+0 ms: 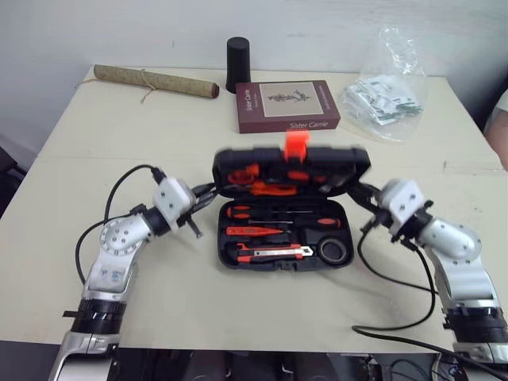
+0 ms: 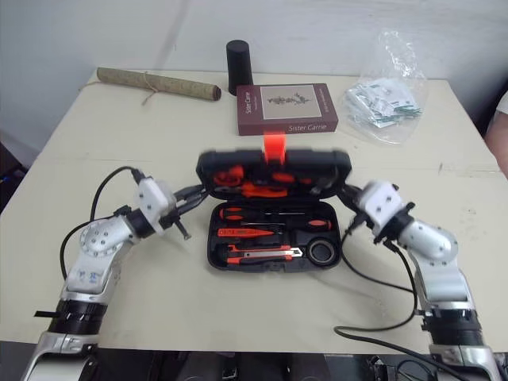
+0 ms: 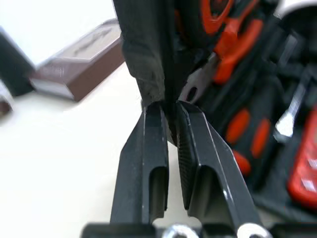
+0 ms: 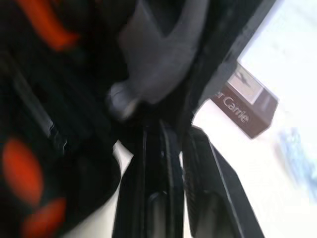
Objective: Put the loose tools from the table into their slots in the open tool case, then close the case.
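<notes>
Lid (image 1: 341, 159) edges pinched by left end effector (image 3: 168, 106) and right end effector (image 4: 176, 130), bare table (image 1: 238, 309) alongside.

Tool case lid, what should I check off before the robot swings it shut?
1. Left gripper clamped on the left edge of the lid: ok.
2. Right gripper clamped on the lid's right edge: ok.
3. No loose tools left on the table: ok.
4. Utility knife and tape roll seated in their slots: ok.
5. Pliers secured in the lid: cannot tell.
6. Book clear behind the lid: ok.
</notes>
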`<state>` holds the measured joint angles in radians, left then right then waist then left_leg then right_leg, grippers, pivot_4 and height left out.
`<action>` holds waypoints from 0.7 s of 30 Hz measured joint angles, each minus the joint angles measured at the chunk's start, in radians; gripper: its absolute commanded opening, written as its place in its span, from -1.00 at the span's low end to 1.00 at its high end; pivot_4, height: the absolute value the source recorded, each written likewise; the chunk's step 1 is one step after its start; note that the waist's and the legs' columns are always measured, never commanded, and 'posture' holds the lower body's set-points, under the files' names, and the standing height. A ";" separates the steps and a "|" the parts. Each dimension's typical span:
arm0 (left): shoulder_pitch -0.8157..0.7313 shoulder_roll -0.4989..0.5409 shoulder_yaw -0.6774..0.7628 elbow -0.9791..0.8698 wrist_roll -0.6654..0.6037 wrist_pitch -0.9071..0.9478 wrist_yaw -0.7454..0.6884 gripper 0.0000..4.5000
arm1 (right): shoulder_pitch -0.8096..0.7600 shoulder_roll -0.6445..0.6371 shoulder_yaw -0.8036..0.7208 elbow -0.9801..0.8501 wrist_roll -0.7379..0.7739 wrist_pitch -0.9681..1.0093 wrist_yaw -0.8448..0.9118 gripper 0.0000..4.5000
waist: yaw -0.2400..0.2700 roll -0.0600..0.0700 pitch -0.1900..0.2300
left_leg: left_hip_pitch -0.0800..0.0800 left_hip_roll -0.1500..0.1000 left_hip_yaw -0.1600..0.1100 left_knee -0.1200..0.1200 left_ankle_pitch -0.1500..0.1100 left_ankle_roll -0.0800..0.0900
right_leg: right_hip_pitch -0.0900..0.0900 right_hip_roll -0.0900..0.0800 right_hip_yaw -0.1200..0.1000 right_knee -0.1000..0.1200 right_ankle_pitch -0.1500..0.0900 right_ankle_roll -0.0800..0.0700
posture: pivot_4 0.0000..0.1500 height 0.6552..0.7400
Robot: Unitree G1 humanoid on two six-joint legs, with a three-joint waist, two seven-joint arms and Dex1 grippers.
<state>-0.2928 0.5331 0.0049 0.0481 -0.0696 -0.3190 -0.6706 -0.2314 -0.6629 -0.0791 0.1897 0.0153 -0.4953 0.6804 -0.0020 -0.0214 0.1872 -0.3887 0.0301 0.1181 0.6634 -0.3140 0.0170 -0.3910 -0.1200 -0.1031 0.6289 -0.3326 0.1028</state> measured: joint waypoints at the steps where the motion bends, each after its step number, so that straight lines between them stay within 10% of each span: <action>1: 0.010 0.017 -0.007 0.021 0.031 -0.070 0.007 -0.99 | 0.006 -0.010 0.010 0.049 -0.038 -0.097 -0.030 -1.00 | -0.001 0.000 0.000 | 0.003 0.000 -0.001 0.000 0.000 0.000 | 0.002 -0.001 0.001 0.000 0.000 0.000 | 1.00 1.00; 7: 0.105 0.057 -0.001 0.112 0.077 -0.161 0.040 -0.13 | 0.049 -0.080 0.049 0.265 -0.171 -0.343 -0.122 -0.02 | -0.005 0.002 -0.001 | 0.018 0.000 -0.001 -0.003 -0.003 0.003 | 0.016 -0.010 0.001 -0.002 0.000 -0.001 | 1.00 1.00; 14: 0.394 0.208 0.217 -0.004 -0.172 0.086 -0.081 -0.13 | 0.367 -0.251 -0.026 0.126 0.056 -0.306 0.019 -0.02 | -0.007 0.002 0.000 | 0.019 0.001 -0.003 -0.005 -0.003 0.003 | 0.018 -0.013 0.000 -0.005 -0.001 -0.001 | 1.00 1.00; 21: 0.308 0.233 0.285 -0.078 -0.338 0.321 -0.133 -0.11 | 0.663 -0.301 -0.162 -0.204 0.409 0.053 0.172 -0.12 | 0.010 0.005 0.001 | 0.019 0.000 -0.009 -0.004 -0.006 0.002 | 0.021 -0.015 -0.002 -0.004 0.000 -0.003 | 1.00 1.00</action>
<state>0.0157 0.7662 0.2899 -0.0298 -0.4077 0.0016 -0.8038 0.4314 -0.9637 -0.2414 -0.0146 0.4246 -0.4422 0.8522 0.0082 -0.0168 0.1878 -0.3701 0.0303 0.1088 0.6590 -0.3196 0.0193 -0.3705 -0.1350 -0.1050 0.6252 -0.3328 0.0998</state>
